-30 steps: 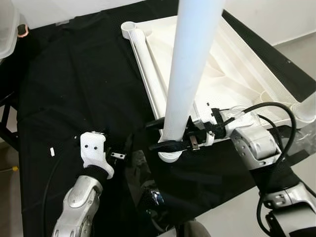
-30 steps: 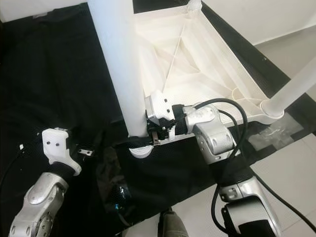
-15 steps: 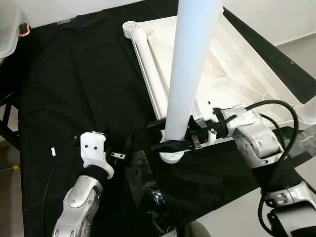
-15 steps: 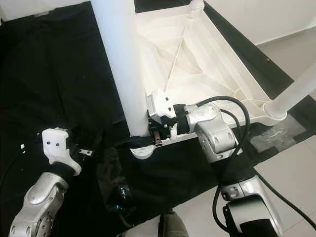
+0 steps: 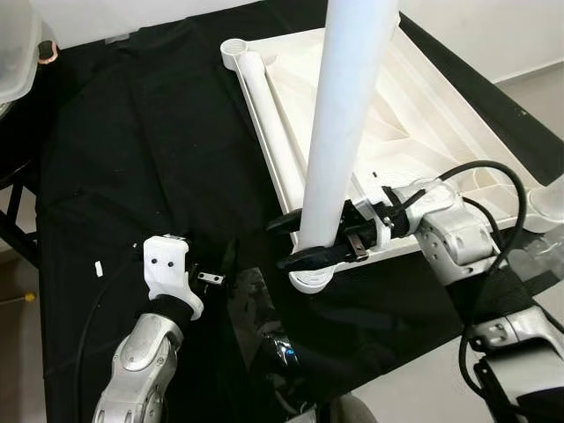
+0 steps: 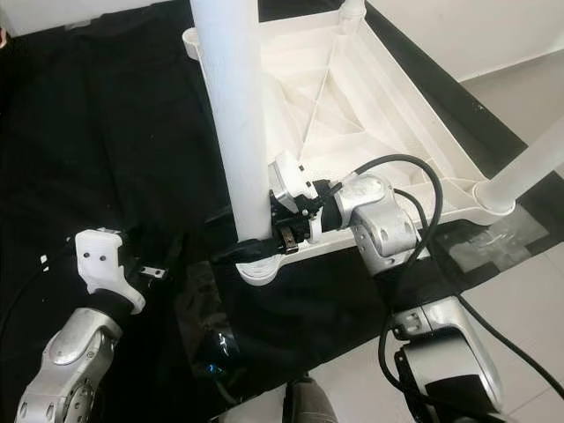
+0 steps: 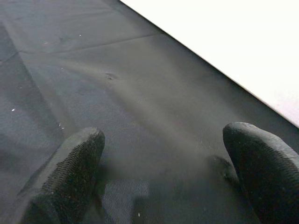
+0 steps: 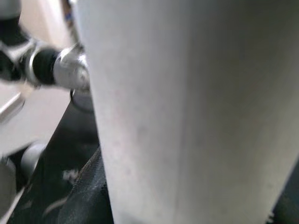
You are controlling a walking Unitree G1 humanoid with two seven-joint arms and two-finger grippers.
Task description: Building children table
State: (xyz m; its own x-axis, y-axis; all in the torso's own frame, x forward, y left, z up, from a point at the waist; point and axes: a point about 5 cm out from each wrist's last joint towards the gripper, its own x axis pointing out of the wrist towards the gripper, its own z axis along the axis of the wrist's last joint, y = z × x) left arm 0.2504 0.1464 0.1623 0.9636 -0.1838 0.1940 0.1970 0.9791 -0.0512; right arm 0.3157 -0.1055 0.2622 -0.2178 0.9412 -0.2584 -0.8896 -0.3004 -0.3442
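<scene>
Now the white table leg (image 5: 339, 132) stands upright in the near corner socket (image 5: 310, 279) of the upturned white tabletop (image 5: 414, 123) on the black cloth (image 5: 132, 159). The right gripper (image 5: 304, 240) is clamped around its base. The left gripper (image 7: 163, 172) rests on the cloth, fingers apart.

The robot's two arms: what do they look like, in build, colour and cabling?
Both arms are silver metal with rounded joint housings. The left gripper has a white plastic mount with two small holes and black, grainy, rounded fingers. The right gripper has long black fingers, a white bracket behind them, and black cables looping over the forearm.
</scene>
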